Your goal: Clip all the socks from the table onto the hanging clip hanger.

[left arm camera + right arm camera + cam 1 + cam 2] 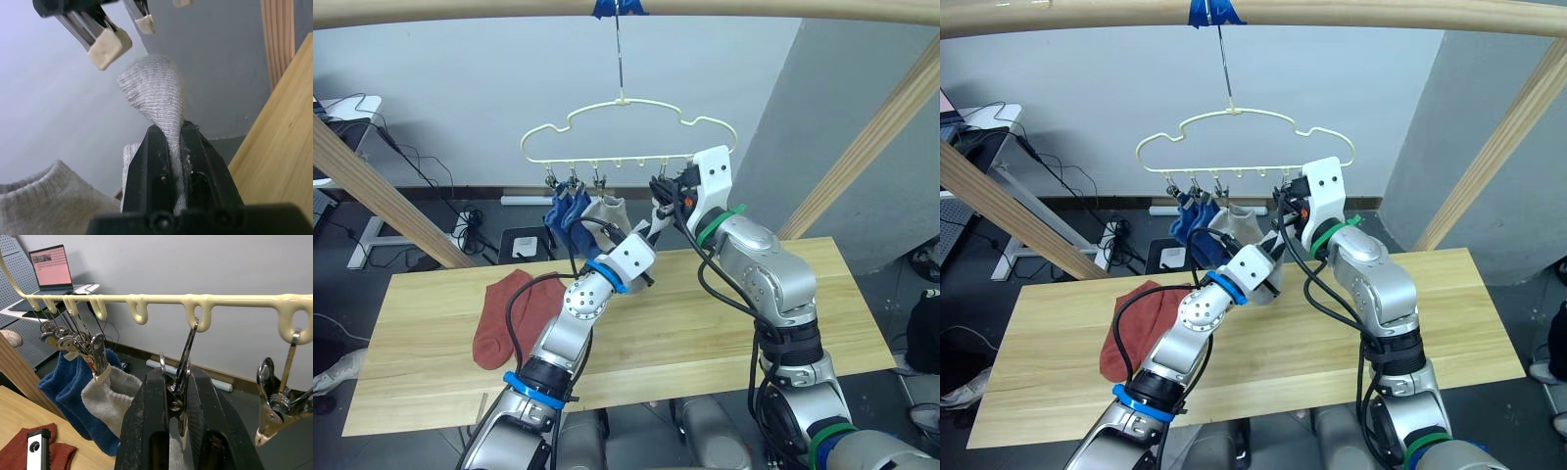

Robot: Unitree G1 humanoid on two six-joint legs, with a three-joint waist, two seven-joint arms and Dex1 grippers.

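The pale yellow-green clip hanger hangs from the top bar above the table. Two blue socks and a light grey sock are clipped at its left end. My right gripper is shut on a free metal clip further along the row. Just below it, my left gripper is shut on a second grey sock, whose tip stands up close under the clip pads. Two rust-red socks lie on the table's left part.
A wooden frame bar runs overhead, with slanted wooden beams at left and right. Another free clip hangs beside the gripped one. A laptop sits on a desk beyond the table.
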